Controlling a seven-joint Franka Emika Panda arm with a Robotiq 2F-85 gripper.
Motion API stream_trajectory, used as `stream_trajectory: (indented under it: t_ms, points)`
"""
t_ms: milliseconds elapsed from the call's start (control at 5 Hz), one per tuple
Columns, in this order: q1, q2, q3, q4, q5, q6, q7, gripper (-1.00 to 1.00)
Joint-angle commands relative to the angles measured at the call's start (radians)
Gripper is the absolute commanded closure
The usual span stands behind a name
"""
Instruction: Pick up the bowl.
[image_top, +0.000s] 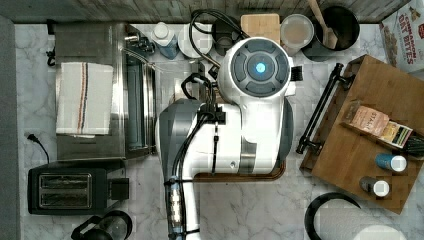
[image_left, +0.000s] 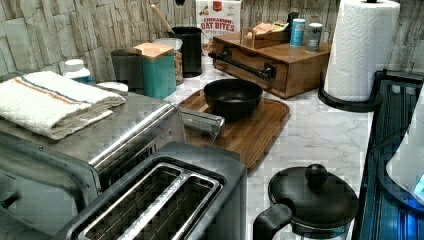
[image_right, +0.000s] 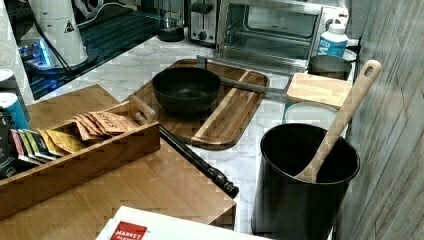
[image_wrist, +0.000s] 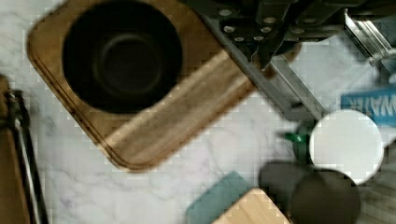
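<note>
Where it sits upright, the bowl (image_right: 186, 89) looks glossy black.

Toaster (image_left: 165, 200), paper towel roll (image_left: 361, 47)

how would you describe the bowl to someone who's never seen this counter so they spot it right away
Find the wooden tray lying flat on the marble counter in front of the toaster oven. The bowl sits on it: wide, shallow, glossy black and empty. The tall black pot is deeper and holds a wooden spoon.
</note>
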Motion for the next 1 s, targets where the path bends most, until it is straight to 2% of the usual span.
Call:
stream_trajectory:
  t_ms: [200, 400, 800, 1000]
  points:
    - [-0.086, -0.166, -0.100, -0.370, -0.006, 0.075, 0.229, 1.00]
    - [-0.100, -0.216, -0.126, -0.427, -0.064, 0.090, 0.359, -1.00]
    - [-0.133, -0.253, -0.151, -0.528, -0.067, 0.161, 0.362, -1.00]
    - [-0.118, -0.205, -0.166, -0.535, -0.061, 0.201, 0.326, -1.00]
